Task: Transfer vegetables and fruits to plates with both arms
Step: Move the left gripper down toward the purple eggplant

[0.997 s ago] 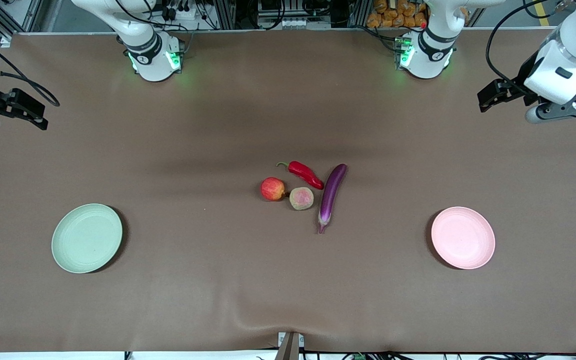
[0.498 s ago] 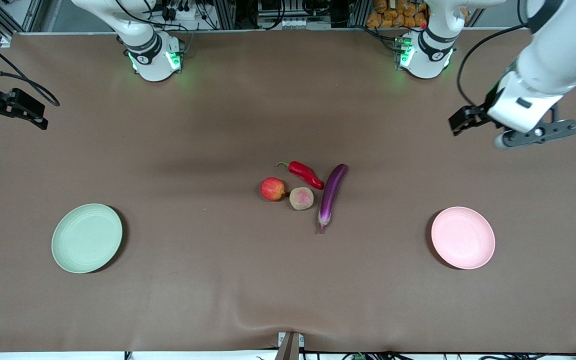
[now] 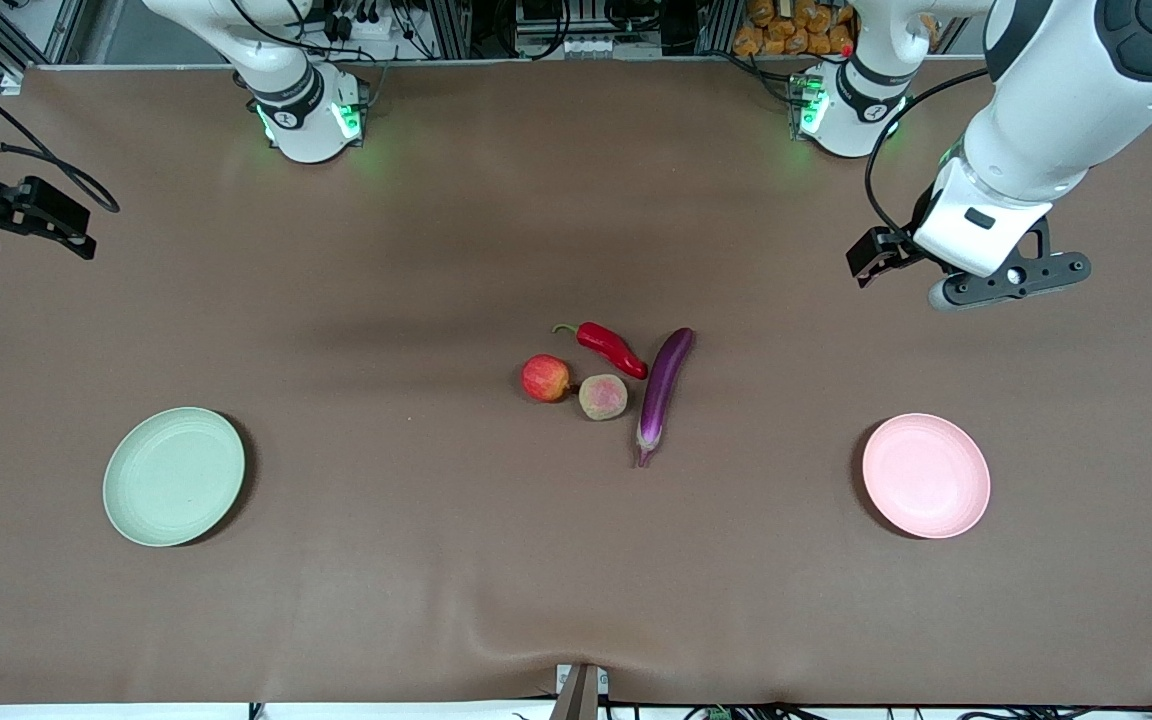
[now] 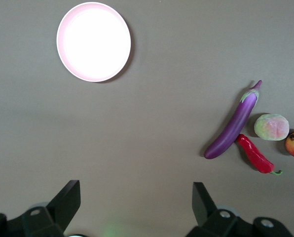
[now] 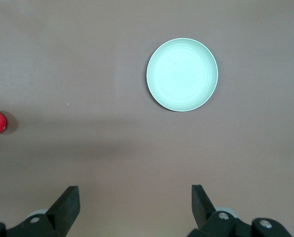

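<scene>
Both pincers open and empty, nothing plated yet.

My left pincer [image 3: 871, 262] hangs over bare brown worktop [image 3: 436, 600] farther from the camera than the pale pink round plate [image 3: 925, 476] and the clustered produce; my right pincer [image 5: 134, 207], spread wide, waits at its own end, its pale green round plate [image 3: 174, 476] nearer the camera. The glossy purple eggplant [image 3: 663, 388] seems to touch the shiny red chili pepper [image 3: 613, 347], with the dull pinkish-tan peach [image 3: 603, 396] and red-yellow apple [image 3: 546, 378] alongside, so grabbing one may nudge another.

Even, soft overhead light, sharp focus throughout, faint broad shadows across the brown table [image 3: 436, 250], pink plate [image 4: 93, 41] glared almost white in the left wrist view, green glow at the arm bases [image 3: 308, 120]
</scene>
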{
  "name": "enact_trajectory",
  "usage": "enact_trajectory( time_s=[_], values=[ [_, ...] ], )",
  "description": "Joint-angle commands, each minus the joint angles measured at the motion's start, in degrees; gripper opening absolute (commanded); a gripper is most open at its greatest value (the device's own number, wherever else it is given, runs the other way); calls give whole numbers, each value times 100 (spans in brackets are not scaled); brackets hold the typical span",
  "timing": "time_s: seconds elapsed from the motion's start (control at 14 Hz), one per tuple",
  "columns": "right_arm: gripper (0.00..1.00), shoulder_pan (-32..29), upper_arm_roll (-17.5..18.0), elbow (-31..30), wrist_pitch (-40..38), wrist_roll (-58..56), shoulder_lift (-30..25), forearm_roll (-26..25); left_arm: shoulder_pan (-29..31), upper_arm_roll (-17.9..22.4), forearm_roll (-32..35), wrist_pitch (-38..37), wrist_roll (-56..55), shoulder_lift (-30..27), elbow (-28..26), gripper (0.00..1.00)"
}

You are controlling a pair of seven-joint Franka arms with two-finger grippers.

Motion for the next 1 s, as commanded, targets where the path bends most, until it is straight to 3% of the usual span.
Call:
enact_trajectory(
  time_s=[0.0, 0.28, 0.64, 0.93],
  values=[
    [100, -117, 53, -71, -16, -90, -75, 125, -139, -63, 94, 236, -435, 16, -142, 100],
    [100, -117, 62, -71, -24, -90, -75, 125, -333, -63, 94, 527, -735, 165, -389, 100],
    [100, -126, 62, -71, -42, -90, -75, 125, -579, -177, 94, 2141, -762, 481, -1460, 100],
    [100, -117, 53, -71, -60, -90, -75, 125, -579, -466, 94, 2741, -762, 963, -1752, 100]
  ],
)
